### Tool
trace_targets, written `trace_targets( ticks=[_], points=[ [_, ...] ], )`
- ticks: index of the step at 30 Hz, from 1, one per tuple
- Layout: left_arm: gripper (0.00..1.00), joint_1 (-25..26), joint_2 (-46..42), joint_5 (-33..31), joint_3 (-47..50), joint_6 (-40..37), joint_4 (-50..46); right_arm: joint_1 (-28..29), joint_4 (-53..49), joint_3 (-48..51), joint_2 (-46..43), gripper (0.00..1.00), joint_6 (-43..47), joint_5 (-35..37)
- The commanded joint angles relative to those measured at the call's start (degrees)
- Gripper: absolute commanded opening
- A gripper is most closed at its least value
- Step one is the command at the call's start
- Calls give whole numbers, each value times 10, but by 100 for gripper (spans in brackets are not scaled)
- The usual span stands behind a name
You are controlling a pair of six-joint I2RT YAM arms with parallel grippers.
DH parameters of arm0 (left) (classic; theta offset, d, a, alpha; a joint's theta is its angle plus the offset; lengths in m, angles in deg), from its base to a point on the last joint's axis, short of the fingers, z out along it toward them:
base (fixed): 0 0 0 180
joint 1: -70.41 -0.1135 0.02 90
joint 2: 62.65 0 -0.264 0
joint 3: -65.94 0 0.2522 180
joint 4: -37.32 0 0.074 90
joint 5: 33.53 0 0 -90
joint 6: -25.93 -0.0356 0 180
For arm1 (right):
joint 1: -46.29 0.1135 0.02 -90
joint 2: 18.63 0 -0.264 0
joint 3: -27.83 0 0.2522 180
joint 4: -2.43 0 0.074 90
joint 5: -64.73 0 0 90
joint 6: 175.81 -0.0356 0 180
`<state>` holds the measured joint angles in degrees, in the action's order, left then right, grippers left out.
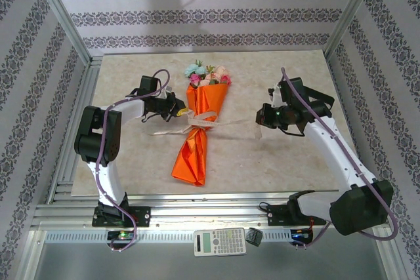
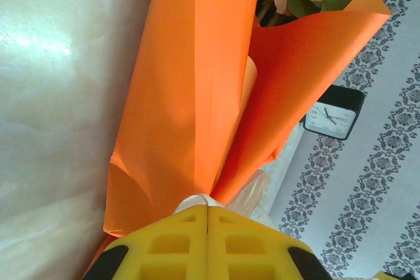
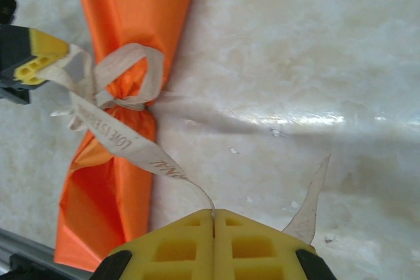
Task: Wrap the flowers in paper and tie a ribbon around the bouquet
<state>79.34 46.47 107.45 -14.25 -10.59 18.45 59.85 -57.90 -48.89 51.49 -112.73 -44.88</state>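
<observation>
The paper (image 1: 190,159) hides the stems of the flowers (image 1: 209,75) (blooms cropped in the left wrist view)

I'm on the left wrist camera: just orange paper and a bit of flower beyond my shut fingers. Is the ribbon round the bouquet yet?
Observer: Yes. The ribbon is looped and knotted round the bouquet at its narrow waist.
Operator: Who has the ends?
Observer: The right gripper is shut on one end, which runs from the knot straight to its fingertips.
Operator: And my side?
Observer: The left gripper is shut on a loop of the ribbon, close beside the knot.
</observation>
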Motion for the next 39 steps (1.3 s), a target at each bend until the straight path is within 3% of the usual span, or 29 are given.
trace_targets(
  ticks=[1,6,11,15,17,21,25,29,32,39],
  points=[
    [0,5,-22,-12,8,9,6,-10,-29,26,-16,0,-11,49],
    [0,6,-27,-17,11,15,8,-23,-52,68,-30,0,-28,89],
    [0,8,-39,-14,20,33,25,-16,18,133,8,0,-63,11],
    [0,14,-57,-11,38,55,33,21,47,129,73,15,-101,10],
    [0,18,-68,-9,57,74,53,51,45,113,84,24,-123,40],
    [0,21,-94,-17,97,112,86,133,8,70,59,36,-206,176],
    [0,21,-122,-37,111,121,80,206,21,50,39,38,-293,253],
    [0,22,-130,-41,117,131,85,235,101,12,101,34,-340,189],
    [0,23,-127,-39,120,137,91,262,161,-19,158,37,-418,140],
    [0,22,-129,-42,120,139,95,329,287,-17,229,42,-702,114]
  ],
)
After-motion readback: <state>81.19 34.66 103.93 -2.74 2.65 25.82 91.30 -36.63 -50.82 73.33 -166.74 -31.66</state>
